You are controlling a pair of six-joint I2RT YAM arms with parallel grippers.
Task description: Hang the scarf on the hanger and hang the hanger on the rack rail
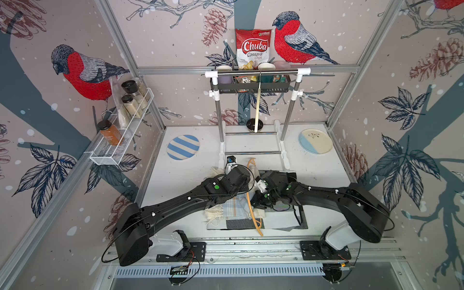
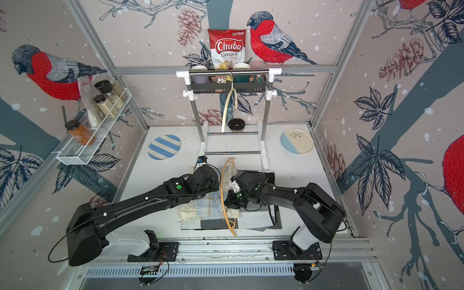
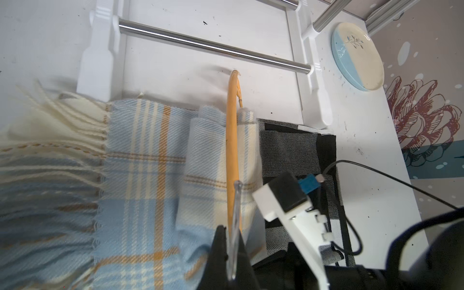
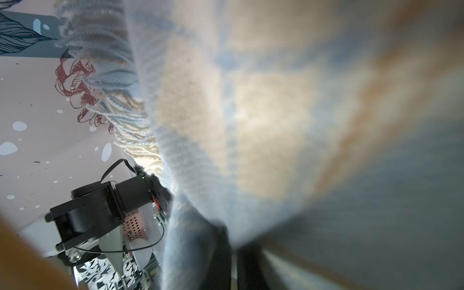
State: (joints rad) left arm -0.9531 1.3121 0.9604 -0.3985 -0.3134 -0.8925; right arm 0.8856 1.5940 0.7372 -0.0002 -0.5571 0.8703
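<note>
The left arm (image 1: 175, 203) and right arm (image 1: 324, 195) stretch forward and inward, wrists close together and tipped down. The left gripper (image 3: 232, 243) has its fingers closed on the hanger (image 3: 231, 140). The right gripper (image 4: 233, 243) pinches the scarf (image 4: 251, 113).

Over mat (image 3: 296, 150) lies scarf (image 3: 140, 163), hanger (image 3: 231, 150) across it — rack (image 1: 251, 153) behind, between left plate (image 1: 182, 147), right plate (image 1: 315, 144).

scarf (image 3: 140, 175): blue-cream-orange plaid | hanger (image 3: 231, 140): orange | cloth (image 3: 296, 150): black-grey check | plate (image 3: 359, 57): blue-cream
</note>
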